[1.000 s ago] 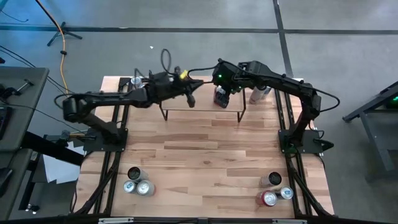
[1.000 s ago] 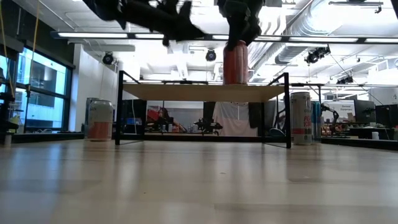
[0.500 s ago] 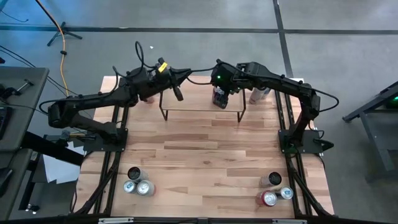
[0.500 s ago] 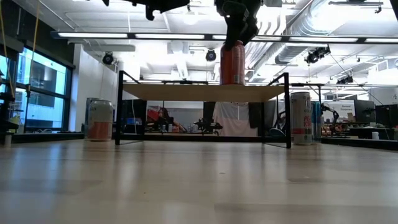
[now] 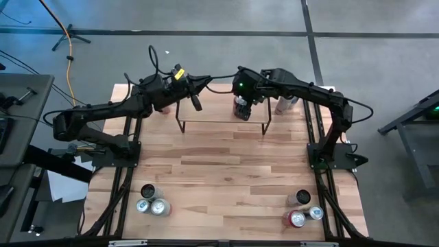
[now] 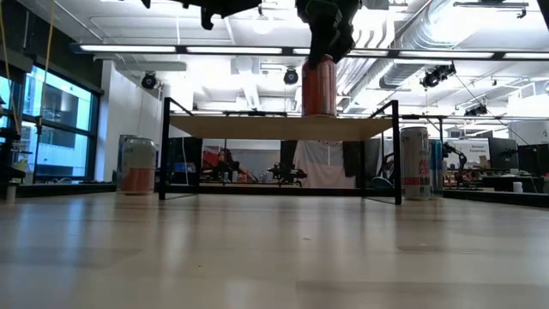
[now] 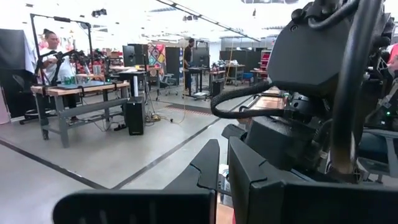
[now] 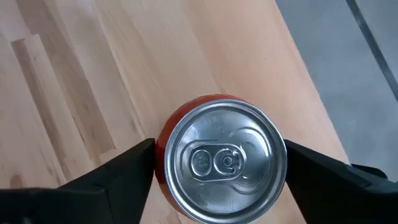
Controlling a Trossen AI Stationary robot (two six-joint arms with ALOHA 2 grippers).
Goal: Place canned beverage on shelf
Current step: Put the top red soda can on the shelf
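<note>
Right claw point(image 8: 217, 168) spread around the can point(image 8: 221, 163) standing on the shelf point(image 6: 279, 127); releasing, next lift straight clear.

Bright overhead ceiling lights point(image 6: 257, 50); glare washes the low view.

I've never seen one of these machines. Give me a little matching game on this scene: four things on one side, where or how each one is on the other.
Things
1. red can
2. left gripper
3. right gripper
4. tall pale can

Places or states
A. shut, raised in the air near the left end of the shelf
B. standing upright on the shelf's plank top
C. on the tabletop, beside the shelf's right end
D. directly above the red can

Pairs: 1-B, 2-A, 3-D, 4-C
</note>
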